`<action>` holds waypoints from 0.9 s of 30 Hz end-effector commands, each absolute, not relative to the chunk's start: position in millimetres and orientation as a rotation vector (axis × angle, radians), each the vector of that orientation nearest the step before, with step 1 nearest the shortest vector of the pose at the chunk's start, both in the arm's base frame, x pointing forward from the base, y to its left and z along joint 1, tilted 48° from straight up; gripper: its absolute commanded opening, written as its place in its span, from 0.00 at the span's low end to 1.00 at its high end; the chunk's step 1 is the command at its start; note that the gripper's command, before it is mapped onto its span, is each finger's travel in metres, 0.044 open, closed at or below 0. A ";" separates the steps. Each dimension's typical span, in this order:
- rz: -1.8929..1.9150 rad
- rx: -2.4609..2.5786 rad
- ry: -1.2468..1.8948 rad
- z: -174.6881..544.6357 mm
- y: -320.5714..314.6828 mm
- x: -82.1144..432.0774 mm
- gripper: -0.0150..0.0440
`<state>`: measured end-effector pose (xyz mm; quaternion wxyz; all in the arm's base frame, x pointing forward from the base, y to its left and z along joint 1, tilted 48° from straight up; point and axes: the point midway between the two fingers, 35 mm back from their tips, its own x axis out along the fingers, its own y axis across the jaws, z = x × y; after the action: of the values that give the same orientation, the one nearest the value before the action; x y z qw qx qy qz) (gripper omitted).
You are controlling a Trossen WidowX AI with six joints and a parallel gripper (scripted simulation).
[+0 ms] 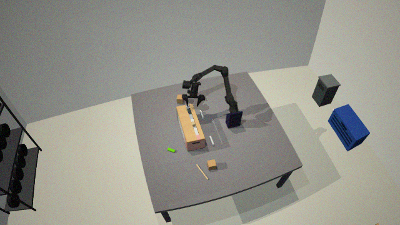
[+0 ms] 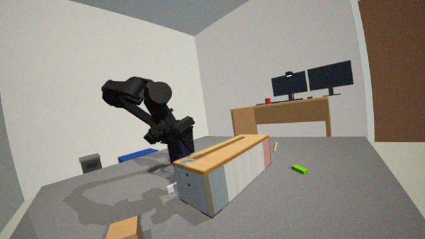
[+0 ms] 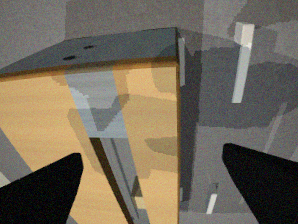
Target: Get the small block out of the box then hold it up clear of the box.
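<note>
The long wooden-topped box (image 1: 185, 120) (image 2: 232, 153) (image 3: 35, 110) stands upright on the table, with a slot along its top. One end is blue-grey with two small dark holes; the other is pink with a dark opening, seen in the top view. I cannot make out the small block for certain; a small tan patch (image 3: 140, 202) shows through the slot in the wrist view. My gripper (image 1: 192, 104) (image 3: 154, 156) is open and empty, pointing down above the blue-grey end. One finger is over the box top, the other beyond its long edge. The exterior view does not show the fingertips clearly.
Wooden cubes (image 1: 180, 99) (image 1: 212, 165) (image 2: 123, 229) stand off both ends. A thin stick (image 1: 202, 172) (image 2: 275, 147) and a green piece (image 1: 171, 150) (image 2: 299, 169) lie on the table. White bars (image 1: 201, 114) (image 1: 212, 140) (image 3: 242, 70) are on the arm-base side.
</note>
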<state>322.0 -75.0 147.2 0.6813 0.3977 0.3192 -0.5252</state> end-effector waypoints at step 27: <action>-1.354 0.826 0.858 64.6 -9.8 307.0 0.93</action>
<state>307.3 -3.6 69.7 0.6210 0.3632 0.3723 -0.5863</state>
